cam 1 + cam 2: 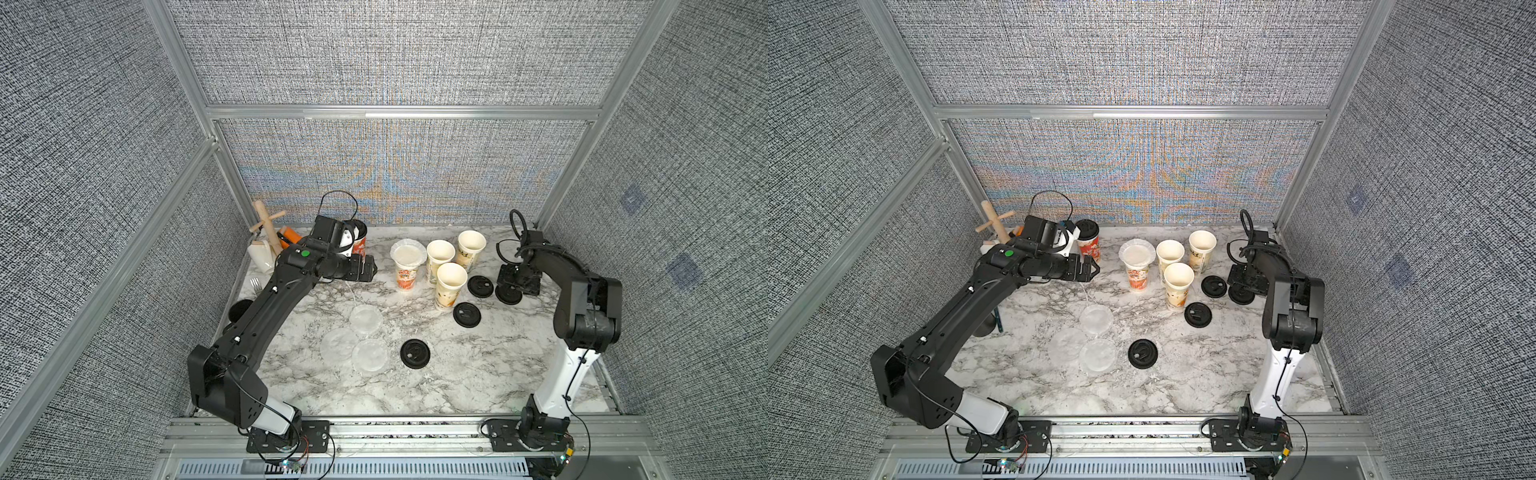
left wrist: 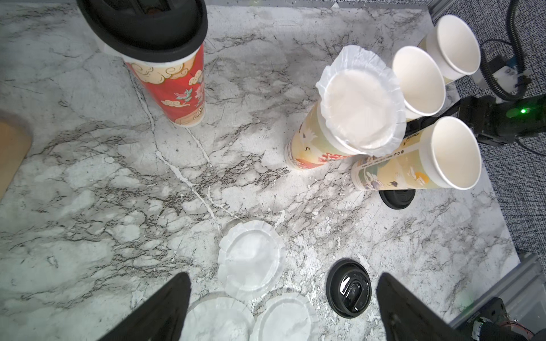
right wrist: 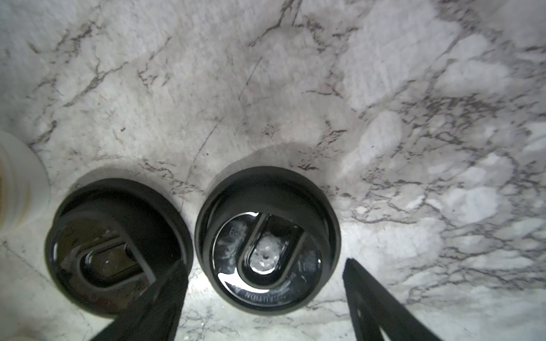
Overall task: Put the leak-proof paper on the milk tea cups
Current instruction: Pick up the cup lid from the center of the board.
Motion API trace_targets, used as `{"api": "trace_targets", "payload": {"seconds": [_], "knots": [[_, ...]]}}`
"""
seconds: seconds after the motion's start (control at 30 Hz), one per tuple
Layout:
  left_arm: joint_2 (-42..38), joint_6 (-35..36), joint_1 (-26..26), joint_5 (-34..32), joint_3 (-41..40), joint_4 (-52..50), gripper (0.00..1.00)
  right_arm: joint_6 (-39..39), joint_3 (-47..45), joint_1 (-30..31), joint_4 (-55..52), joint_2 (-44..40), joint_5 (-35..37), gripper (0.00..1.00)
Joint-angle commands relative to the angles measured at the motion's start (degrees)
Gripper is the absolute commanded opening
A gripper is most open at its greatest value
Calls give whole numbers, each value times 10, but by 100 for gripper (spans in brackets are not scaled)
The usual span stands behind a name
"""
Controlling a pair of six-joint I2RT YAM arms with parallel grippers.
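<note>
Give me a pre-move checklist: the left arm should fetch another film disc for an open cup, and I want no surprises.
1. Left gripper open and empty: ok.
2. Three translucent round film discs lying on the marble table: ok.
3. Discs apart enough for a single pick: cannot tell; their edges meet.
4. Three white-lined paper cups upright, mouths uncovered: ok.
5. Film under the black round plastic lid on the red printed paper cup: cannot tell.
6. Right gripper open over a loose black lid, apart from the cups: ok.
</note>
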Motion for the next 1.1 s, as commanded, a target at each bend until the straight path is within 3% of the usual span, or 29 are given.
{"api": "trace_targets", "payload": {"seconds": [0.0,0.3,0.7,0.93,1.07], "knots": [[4,-2,0,1,9,-17,100,-8,0,0,7,5,-2,86],[7,-3,0,-1,10,-22,100,-9,-3,-2,9,18,2,83],[3,0,1,-3,11,-29,100,-8,-11,-3,14,6,3,72],[-1,-1,2,-2,10,-33,100,2,-25,4,3,-93,-3,69],[-2,-4,2,0,9,-33,100,6,-13,41,-28,-172,9,69]]}}
